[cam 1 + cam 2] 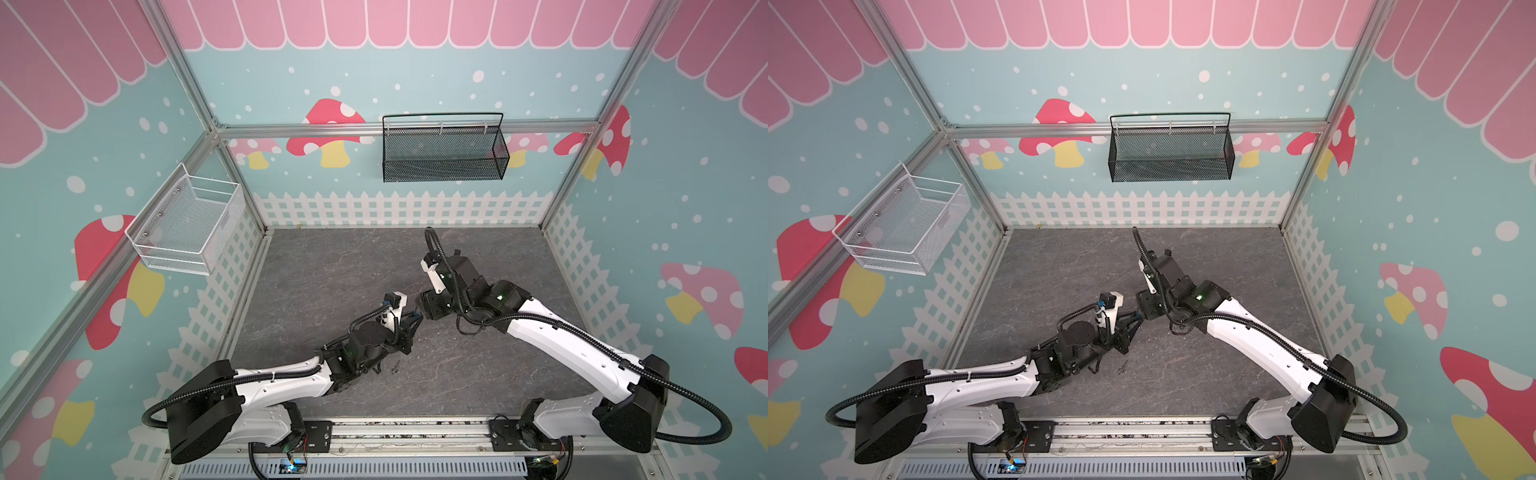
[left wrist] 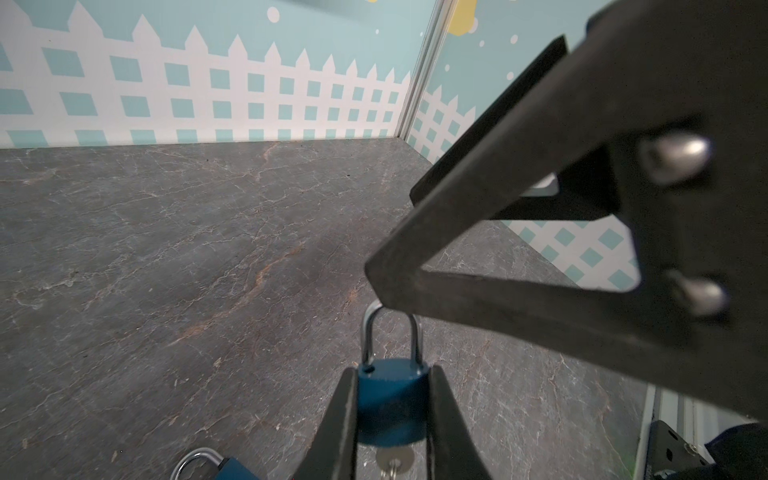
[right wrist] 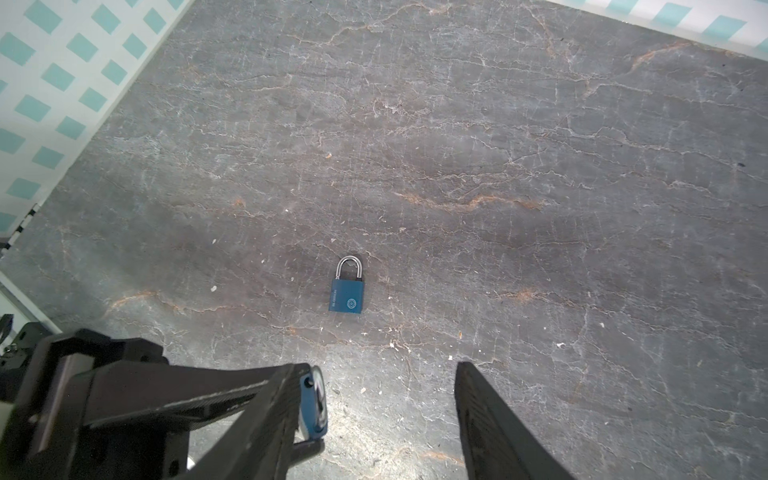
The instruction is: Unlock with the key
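Pinching the blue padlock (image 2: 390, 403) by its narrow sides, my left gripper (image 2: 392, 374) holds it raised clear of the table (image 3: 540, 124), jaws pressed tight against the body. Nearest my wrist, a silver key (image 2: 395, 459) head shows at the lock's base between my left fingers (image 2: 336, 428); I cannot tell how deep it sits. Past the body, the shackle (image 2: 367, 336) points away from me. My right gripper (image 3: 382, 368) meets it there with jaws spread wide, one fingertip (image 2: 376, 274) just beside the shackle end, gripping nothing. Farther out, a second blue padlock (image 3: 347, 296) lies flat on the table, shackle arched shut. Beyond, on the walls, hang a white wire basket (image 1: 187, 224) at my left and a black mesh basket (image 1: 442, 153) straight ahead.
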Action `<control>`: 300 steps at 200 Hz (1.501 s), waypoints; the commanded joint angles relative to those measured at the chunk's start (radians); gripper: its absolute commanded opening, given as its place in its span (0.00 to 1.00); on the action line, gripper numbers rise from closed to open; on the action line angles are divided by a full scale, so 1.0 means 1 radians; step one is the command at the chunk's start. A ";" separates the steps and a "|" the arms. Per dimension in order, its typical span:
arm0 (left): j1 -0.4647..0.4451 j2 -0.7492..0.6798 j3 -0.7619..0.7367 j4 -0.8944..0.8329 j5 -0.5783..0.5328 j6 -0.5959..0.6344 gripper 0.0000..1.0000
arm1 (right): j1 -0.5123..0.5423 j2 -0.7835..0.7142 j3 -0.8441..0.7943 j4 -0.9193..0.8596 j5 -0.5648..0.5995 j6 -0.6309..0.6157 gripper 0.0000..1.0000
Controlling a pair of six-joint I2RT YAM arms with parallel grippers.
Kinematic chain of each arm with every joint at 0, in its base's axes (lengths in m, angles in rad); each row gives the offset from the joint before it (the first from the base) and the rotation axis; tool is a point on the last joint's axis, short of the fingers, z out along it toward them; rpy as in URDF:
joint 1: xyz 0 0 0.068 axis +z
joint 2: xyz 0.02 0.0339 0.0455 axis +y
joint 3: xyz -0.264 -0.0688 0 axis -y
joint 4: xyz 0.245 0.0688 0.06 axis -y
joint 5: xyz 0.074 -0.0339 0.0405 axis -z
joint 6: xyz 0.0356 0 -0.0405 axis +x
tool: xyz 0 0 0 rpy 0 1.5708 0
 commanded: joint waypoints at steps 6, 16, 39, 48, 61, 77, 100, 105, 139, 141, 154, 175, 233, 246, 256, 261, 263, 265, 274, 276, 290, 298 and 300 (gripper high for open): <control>-0.003 -0.015 0.022 0.016 -0.020 0.019 0.00 | -0.005 0.012 0.025 -0.033 0.040 -0.033 0.62; -0.002 -0.015 0.025 0.011 -0.018 0.022 0.00 | -0.005 0.014 0.024 -0.035 0.043 -0.035 0.63; -0.002 -0.016 0.023 0.009 -0.020 0.024 0.00 | -0.005 0.019 0.027 -0.038 0.051 -0.043 0.63; -0.003 -0.018 0.024 0.008 -0.019 0.025 0.00 | -0.005 0.020 0.028 -0.039 0.054 -0.045 0.63; -0.003 -0.019 0.024 0.005 -0.018 0.026 0.00 | -0.005 0.023 0.032 -0.037 0.032 -0.047 0.63; -0.003 -0.022 0.025 0.002 -0.019 0.029 0.00 | -0.005 0.027 0.033 -0.035 0.019 -0.050 0.63; -0.002 -0.028 0.025 0.003 -0.019 0.034 0.00 | -0.005 0.040 0.039 -0.059 0.065 -0.052 0.63; -0.003 -0.028 0.025 0.002 -0.020 0.036 0.00 | -0.005 0.043 0.044 -0.063 0.067 -0.054 0.63; -0.003 -0.043 0.025 -0.010 -0.011 0.051 0.00 | -0.010 0.061 0.071 -0.103 0.090 -0.069 0.63; -0.003 -0.044 0.024 -0.010 -0.011 0.052 0.00 | -0.010 0.063 0.073 -0.107 0.092 -0.070 0.63; -0.003 -0.054 0.020 -0.011 -0.013 0.057 0.00 | -0.016 0.071 0.080 -0.124 0.107 -0.070 0.63; -0.003 -0.067 0.010 -0.011 -0.018 0.065 0.00 | -0.032 0.070 0.080 -0.129 0.086 -0.081 0.63; -0.003 -0.076 0.008 -0.007 -0.028 0.068 0.00 | -0.051 0.003 0.024 -0.096 -0.034 -0.102 0.63; -0.003 -0.076 0.012 -0.011 -0.018 0.073 0.00 | -0.061 -0.014 0.020 -0.108 0.013 -0.086 0.62; -0.003 -0.075 0.014 -0.011 -0.014 0.075 0.00 | -0.069 -0.022 0.025 -0.115 0.037 -0.083 0.62; -0.003 -0.075 0.015 -0.011 -0.011 0.076 0.00 | -0.071 -0.027 0.029 -0.111 0.030 -0.085 0.62; -0.003 -0.075 0.015 -0.011 -0.010 0.078 0.00 | -0.071 -0.029 0.030 -0.109 0.026 -0.086 0.62; -0.002 -0.073 0.014 -0.011 -0.008 0.078 0.00 | -0.071 -0.031 0.032 -0.106 0.021 -0.087 0.62; -0.002 -0.071 0.018 -0.012 0.001 0.082 0.00 | -0.071 -0.035 0.041 -0.095 -0.010 -0.088 0.63; -0.003 -0.071 0.019 -0.014 0.004 0.082 0.00 | -0.071 -0.036 0.042 -0.093 -0.017 -0.088 0.63; -0.003 -0.066 0.028 -0.020 0.017 0.085 0.00 | -0.071 -0.027 0.050 -0.078 -0.054 -0.092 0.63; -0.003 -0.063 0.032 -0.019 0.026 0.088 0.00 | -0.071 -0.018 0.052 -0.070 -0.075 -0.100 0.63; -0.003 -0.062 0.033 -0.019 0.029 0.088 0.00 | -0.071 -0.015 0.052 -0.069 -0.080 -0.102 0.64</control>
